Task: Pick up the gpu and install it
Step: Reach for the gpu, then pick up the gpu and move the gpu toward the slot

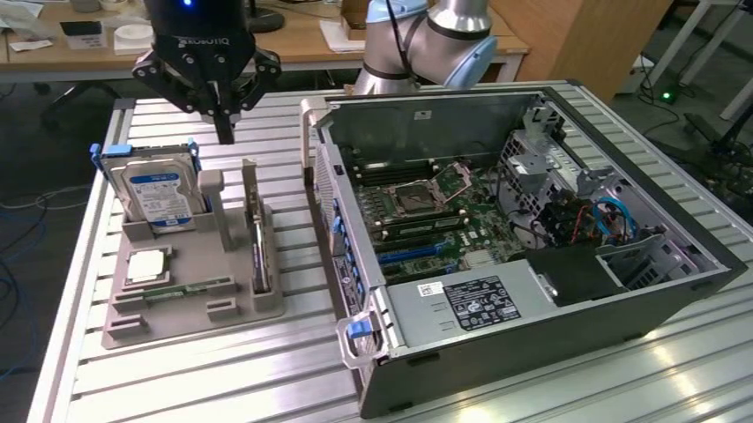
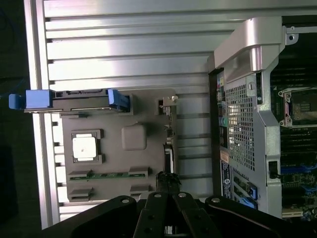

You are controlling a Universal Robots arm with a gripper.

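The gpu (image 1: 257,238) stands on its long edge in a slot of the grey holder (image 1: 235,310) on the slatted table, left of the open computer case (image 1: 530,220) in the exterior view. In the wrist view the gpu (image 2: 169,139) appears as a thin edge-on strip. My gripper (image 1: 224,132) hangs high above the card, not touching it. Its fingers are shut together with nothing between them. The wrist view has the shut fingertips of the gripper (image 2: 167,187) over one end of the card.
The holder also carries a silver hard drive (image 1: 159,194) with a blue label and blue rails, a square processor (image 1: 147,264) and a narrow memory stick (image 1: 189,289). The case lies open with its motherboard (image 1: 429,220) exposed. A wooden desk (image 1: 294,35) stands behind the table.
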